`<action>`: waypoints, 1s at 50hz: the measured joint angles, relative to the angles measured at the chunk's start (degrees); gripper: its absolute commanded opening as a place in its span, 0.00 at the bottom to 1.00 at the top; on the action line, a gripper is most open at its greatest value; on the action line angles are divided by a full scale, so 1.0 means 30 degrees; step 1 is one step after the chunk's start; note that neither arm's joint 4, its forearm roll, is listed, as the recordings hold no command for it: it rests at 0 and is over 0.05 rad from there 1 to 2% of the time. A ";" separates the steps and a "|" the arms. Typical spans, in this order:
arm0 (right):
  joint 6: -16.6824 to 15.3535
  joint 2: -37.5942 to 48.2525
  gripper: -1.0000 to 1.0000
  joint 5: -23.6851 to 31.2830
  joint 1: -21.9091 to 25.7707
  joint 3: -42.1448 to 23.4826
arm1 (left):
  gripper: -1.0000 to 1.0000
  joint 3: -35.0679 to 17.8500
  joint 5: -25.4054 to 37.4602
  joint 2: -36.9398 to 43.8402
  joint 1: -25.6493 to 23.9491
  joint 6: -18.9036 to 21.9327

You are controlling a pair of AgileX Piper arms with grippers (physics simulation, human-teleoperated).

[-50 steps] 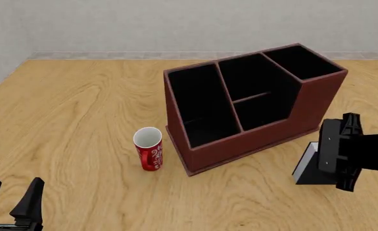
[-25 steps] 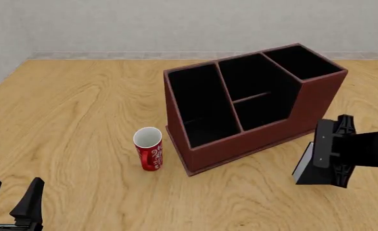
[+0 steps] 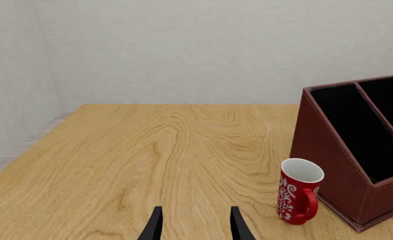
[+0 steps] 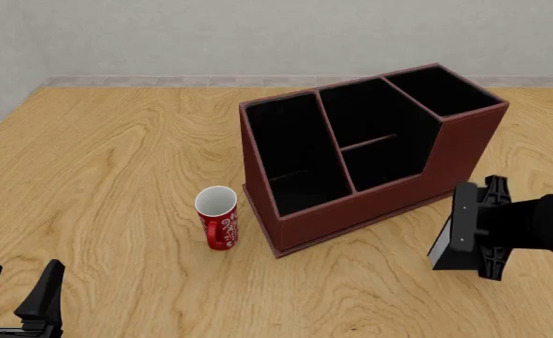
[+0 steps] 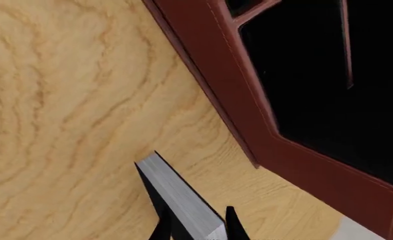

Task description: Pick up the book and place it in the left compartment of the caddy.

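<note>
The right end effector [image 4: 478, 232] is open at the upright book [image 4: 445, 245] beside the caddy [image 4: 380, 190]; the left end effector [image 4: 18, 296] hovers open near the red cup [image 4: 217, 217].

Right arm: enters from the right edge of the front view, forearm roughly level, wrist turned so the tool [image 4: 471, 236] points toward the caddy [image 4: 371, 158], just beside its near right corner. Its fingers [image 5: 162, 227] are still parted at the book [image 4: 442, 243]. Left arm: only the tool [image 4: 18, 292] shows, well apart from the caddy on its near left; its fingers [image 3: 154, 227] stand parted with nothing between them.
</note>
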 measured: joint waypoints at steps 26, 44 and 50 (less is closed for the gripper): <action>-0.0335 -0.1896 0.00 0.1949 0.0186 0.0426 | 1.00 0.0000 0.0000 0.0000 0.0000 0.0000; -0.0704 -0.4301 0.00 0.4718 -0.0217 -0.0143 | 1.00 0.0000 0.0000 0.0000 0.0000 0.0000; -0.0666 -0.5436 0.00 0.5922 -0.0148 -0.0305 | 1.00 0.0000 0.0000 0.0000 0.0000 0.0000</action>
